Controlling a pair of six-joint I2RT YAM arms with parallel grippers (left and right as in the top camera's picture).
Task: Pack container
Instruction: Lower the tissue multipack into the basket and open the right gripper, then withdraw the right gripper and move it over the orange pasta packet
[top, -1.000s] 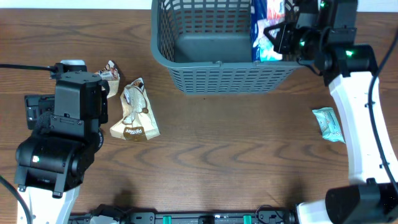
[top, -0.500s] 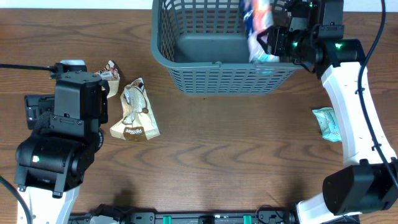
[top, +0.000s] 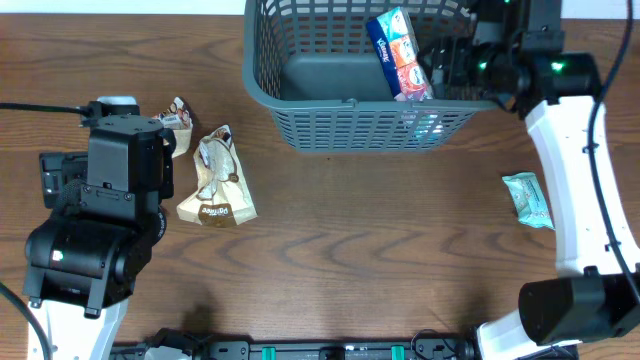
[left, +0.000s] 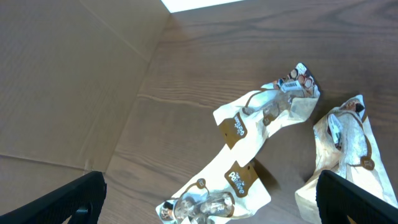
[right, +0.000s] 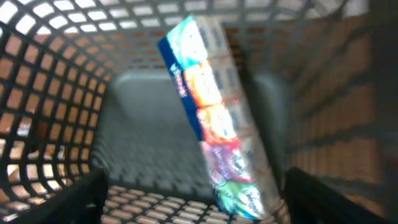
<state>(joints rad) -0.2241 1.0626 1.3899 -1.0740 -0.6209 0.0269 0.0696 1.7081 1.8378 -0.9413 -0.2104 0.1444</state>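
Basket (top: 262, 60) sitting at table's far edge w/ one colourful pack (top: 398, 52) leaning inside. R gripper (right: 193, 202) hanging over it, jaws apart, gripping nothing. L gripper (left: 211, 199) also spread wide, empty. Brown packets (top: 215, 180) + teal packet (top: 527, 198) lying outside, not yet packed.

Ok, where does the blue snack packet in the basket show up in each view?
Overhead: blue packet leaning inside the container, right half.
Left wrist: not in it.
Right wrist: blue packet at centre, tilted.
Shared landmark: the container's lattice wall.
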